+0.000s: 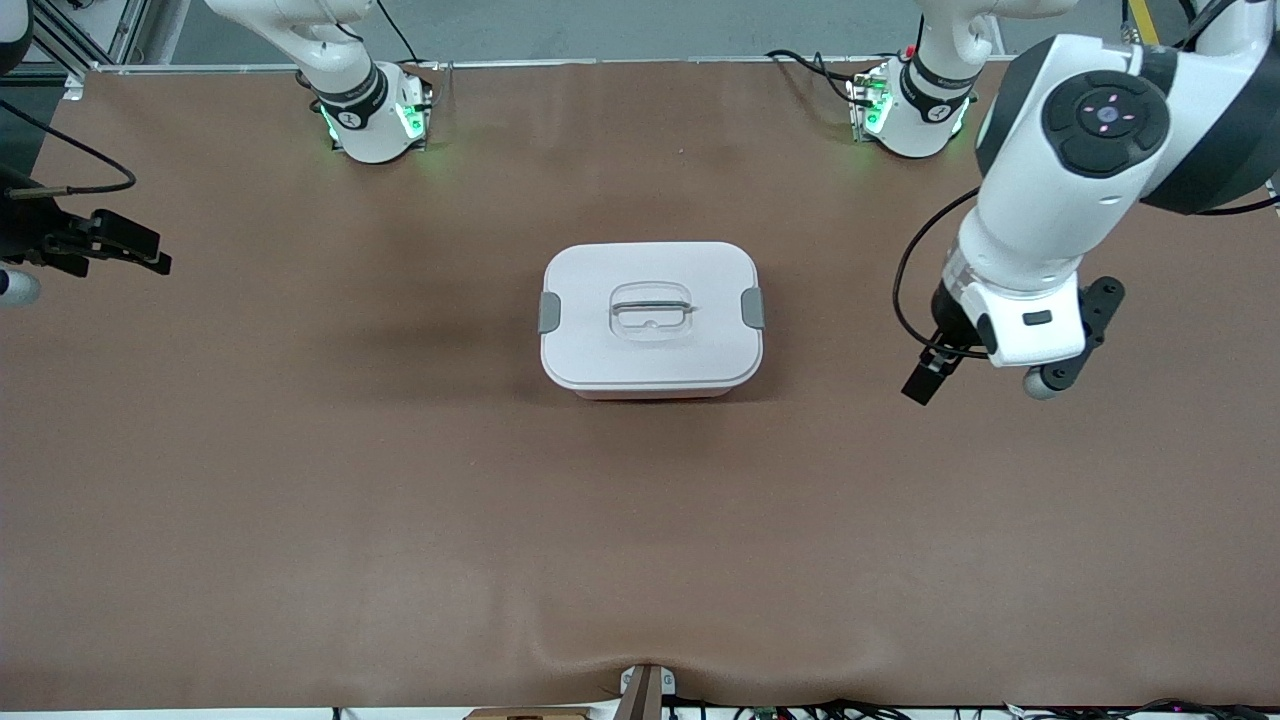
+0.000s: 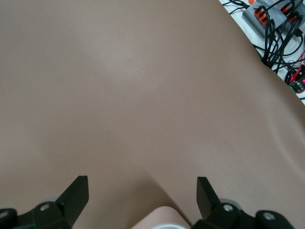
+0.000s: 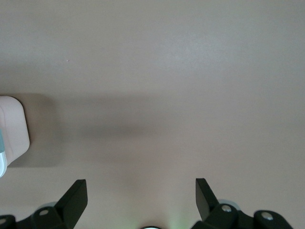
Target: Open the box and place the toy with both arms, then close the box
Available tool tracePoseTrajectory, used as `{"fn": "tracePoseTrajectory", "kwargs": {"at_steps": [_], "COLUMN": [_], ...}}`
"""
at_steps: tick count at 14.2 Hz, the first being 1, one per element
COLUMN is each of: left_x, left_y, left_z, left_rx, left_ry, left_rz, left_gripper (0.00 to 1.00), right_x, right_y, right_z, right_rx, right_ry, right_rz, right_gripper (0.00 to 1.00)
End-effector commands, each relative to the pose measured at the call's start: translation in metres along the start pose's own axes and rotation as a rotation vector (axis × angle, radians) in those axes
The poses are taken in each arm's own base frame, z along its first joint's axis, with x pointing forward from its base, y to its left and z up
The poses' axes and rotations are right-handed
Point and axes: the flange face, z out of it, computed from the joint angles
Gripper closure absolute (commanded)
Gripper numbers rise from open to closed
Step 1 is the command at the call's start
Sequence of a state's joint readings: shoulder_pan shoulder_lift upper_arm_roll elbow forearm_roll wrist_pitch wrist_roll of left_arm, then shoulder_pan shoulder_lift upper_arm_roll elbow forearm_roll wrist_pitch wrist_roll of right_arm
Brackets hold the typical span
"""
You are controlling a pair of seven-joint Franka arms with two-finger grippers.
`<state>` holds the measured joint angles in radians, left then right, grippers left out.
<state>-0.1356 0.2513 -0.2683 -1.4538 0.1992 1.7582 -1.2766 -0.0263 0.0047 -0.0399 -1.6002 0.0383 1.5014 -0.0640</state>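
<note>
Brown table (image 1: 300,480), box (image 1: 651,320) at its centre, lid on, clips down. Left gripper (image 2: 143,200) hangs over bare table toward the left arm's end, jaws wide open, empty. Right gripper (image 3: 141,200) over the right arm's end, jaws open, empty.

1. Box (image 1: 650,318): smooth white plastic lid, faint sheen, grey clips.
2. Table (image 1: 300,480): matt brown covering, slightly rippled at its near edge.
3. Arms: glossy white shells, black joints.

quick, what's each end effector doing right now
Left end effector: open, empty, over bare table.
Right end effector: open, empty, over bare table beside the box.
</note>
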Motion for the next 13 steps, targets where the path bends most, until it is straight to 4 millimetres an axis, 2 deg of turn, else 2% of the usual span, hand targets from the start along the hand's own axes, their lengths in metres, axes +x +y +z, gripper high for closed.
{"fn": "tracePoseTrajectory", "kwargs": {"at_steps": [1,3,5,8,11,13], "left_x": [0.017,0.025,0.029,0.051,0.077,0.083], "left_y": [-0.022,-0.032,-0.043,-0.074,-0.1,-0.118], "left_z": [-0.018,-0.024,-0.04,-0.063,-0.081,-0.089], "left_rx": [0.015,0.024,0.03,0.051,-0.021,-0.039], "left_ry": [0.007,0.003,0.009,0.017,-0.029,-0.07], "left_rz": [0.093,0.161,0.288,0.376,0.428,0.483], "left_gripper": [0.0,0.0,0.0,0.0,0.0,0.0], "right_x": [0.0,0.0,0.0,0.0,0.0,0.0], "right_y": [0.002,0.002,0.002,0.003,0.003,0.003], "right_z": [-0.002,-0.002,-0.002,-0.002,-0.002,-0.002], "right_rx": [-0.009,-0.009,-0.009,-0.009,-0.009,-0.009], "right_ry": [0.005,0.005,0.005,0.005,0.005,0.005], "right_rz": [0.01,0.01,0.01,0.012,0.012,0.012], "right_gripper": [0.0,0.0,0.0,0.0,0.0,0.0]}}
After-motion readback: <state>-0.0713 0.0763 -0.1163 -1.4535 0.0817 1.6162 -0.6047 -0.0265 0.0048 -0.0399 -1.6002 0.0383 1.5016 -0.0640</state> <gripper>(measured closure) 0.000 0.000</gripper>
